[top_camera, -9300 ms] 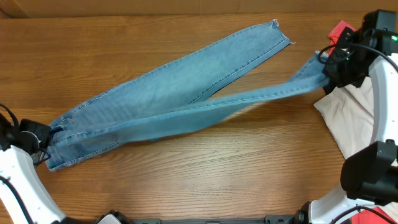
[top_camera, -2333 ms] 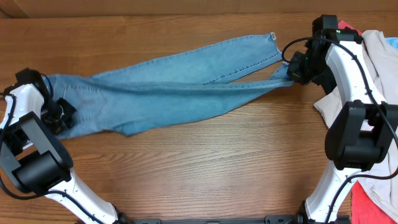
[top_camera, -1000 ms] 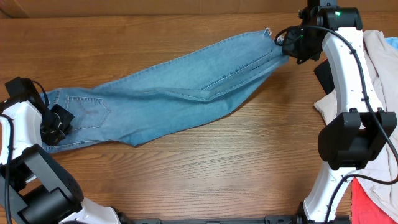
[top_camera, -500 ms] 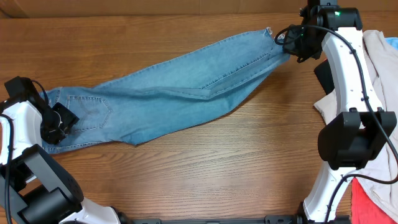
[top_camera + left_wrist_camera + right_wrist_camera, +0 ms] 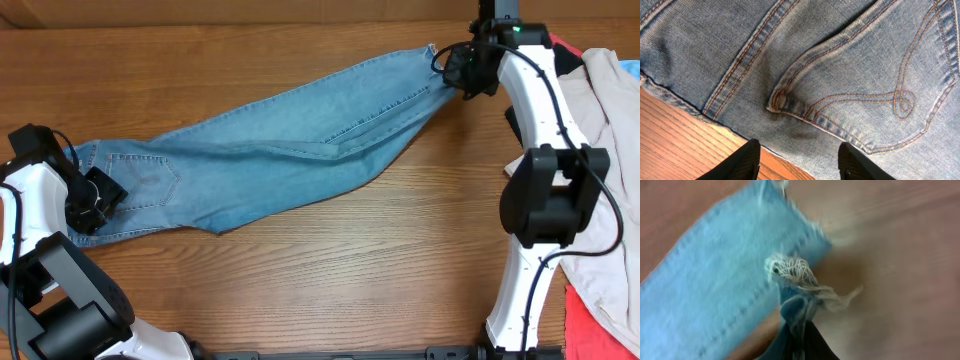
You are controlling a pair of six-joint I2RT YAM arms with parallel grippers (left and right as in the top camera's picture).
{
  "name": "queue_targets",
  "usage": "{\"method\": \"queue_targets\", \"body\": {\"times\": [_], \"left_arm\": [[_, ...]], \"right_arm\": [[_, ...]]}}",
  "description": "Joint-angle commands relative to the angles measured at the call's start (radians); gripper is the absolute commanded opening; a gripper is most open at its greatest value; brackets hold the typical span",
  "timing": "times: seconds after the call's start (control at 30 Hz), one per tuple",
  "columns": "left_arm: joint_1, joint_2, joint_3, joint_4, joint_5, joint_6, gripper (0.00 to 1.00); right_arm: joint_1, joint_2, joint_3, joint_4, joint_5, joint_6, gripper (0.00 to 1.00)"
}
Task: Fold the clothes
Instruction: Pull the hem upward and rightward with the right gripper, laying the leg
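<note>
One jeans (image 5: 280, 150) hem (image 5: 790, 270) pinched by right tool (image 5: 800, 342); left tool (image 5: 799, 157) spread.

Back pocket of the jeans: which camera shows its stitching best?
The left wrist view. The back pocket fills the frame, its looped orange stitching sharp. Overhead shows it only small, at the waist end of the jeans. The right wrist view shows just a blurred frayed hem, no pocket.
</note>
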Motion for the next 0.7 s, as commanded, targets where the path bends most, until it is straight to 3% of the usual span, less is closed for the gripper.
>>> {"method": "queue_targets", "body": {"times": [0.0,0.17,0.27,0.5,0.67], "left_arm": [[-0.001,-0.031,0.006,0.0,-0.011,0.025,0.54],[-0.001,-0.031,0.006,0.001,-0.011,0.025,0.54],[-0.001,-0.031,0.006,0.001,-0.011,0.025,0.53],[-0.001,-0.031,0.006,0.002,-0.011,0.025,0.53],[-0.002,-0.031,0.006,0.002,-0.011,0.025,0.53]], "right_arm": [[0.0,0.043,0.026,0.063,-0.005,0.085,0.09],[-0.028,0.051,0.041,0.049,0.134,0.307,0.06],[-0.051,0.051,0.077,0.018,0.133,0.357,0.04],[-0.103,0.052,0.263,-0.197,0.114,0.328,0.05],[-0.108,0.052,0.29,-0.26,0.103,0.29,0.06]]}}
